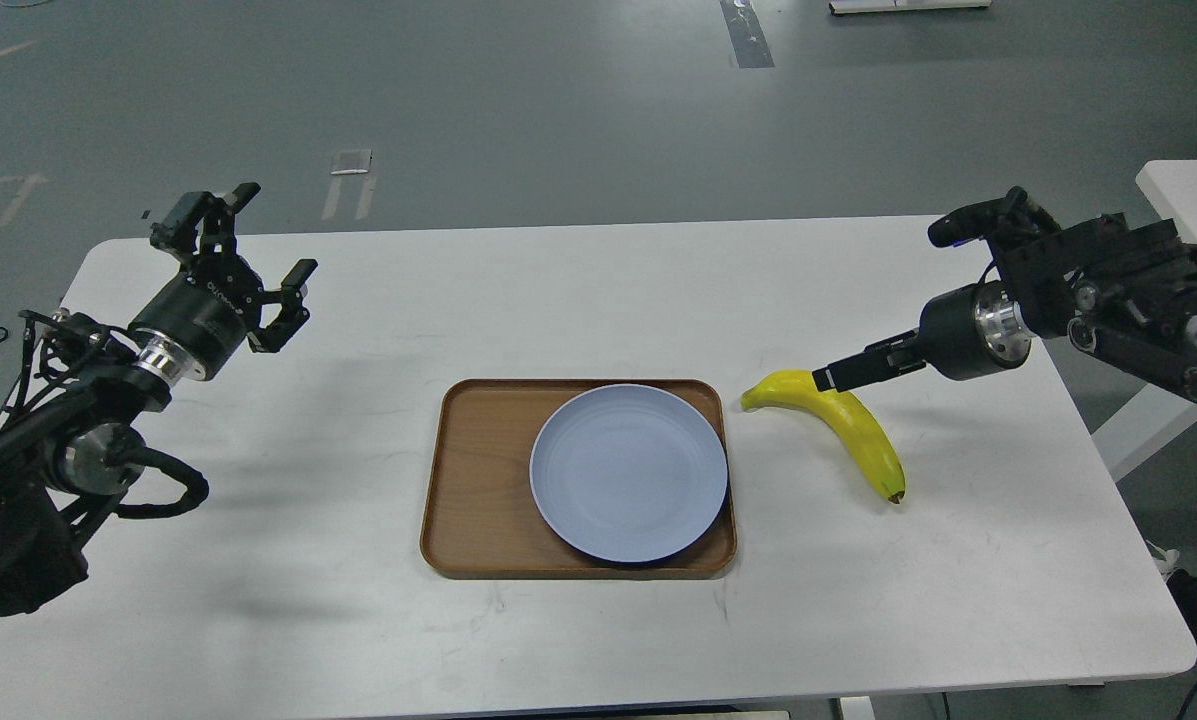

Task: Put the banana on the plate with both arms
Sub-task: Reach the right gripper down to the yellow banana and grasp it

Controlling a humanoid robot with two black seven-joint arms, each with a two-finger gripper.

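Note:
The yellow banana [851, 428] lies on the white table [598, 300], just right of the tray, with its greenish stem toward the tray. The pale blue plate [628, 472] sits empty in the right part of the wooden tray [478, 470]. My right gripper [826, 379] reaches in from the right, its tip at the banana's upper stem end. It is seen side-on as one thin black bar, so I cannot tell how its fingers stand or whether they touch the fruit. My left gripper [278, 230] is open and empty above the table's far left.
A second white table [1188, 185] stands at the right edge, behind my right arm. Grey floor lies beyond the table's far edge. The tray's left part is bare wood.

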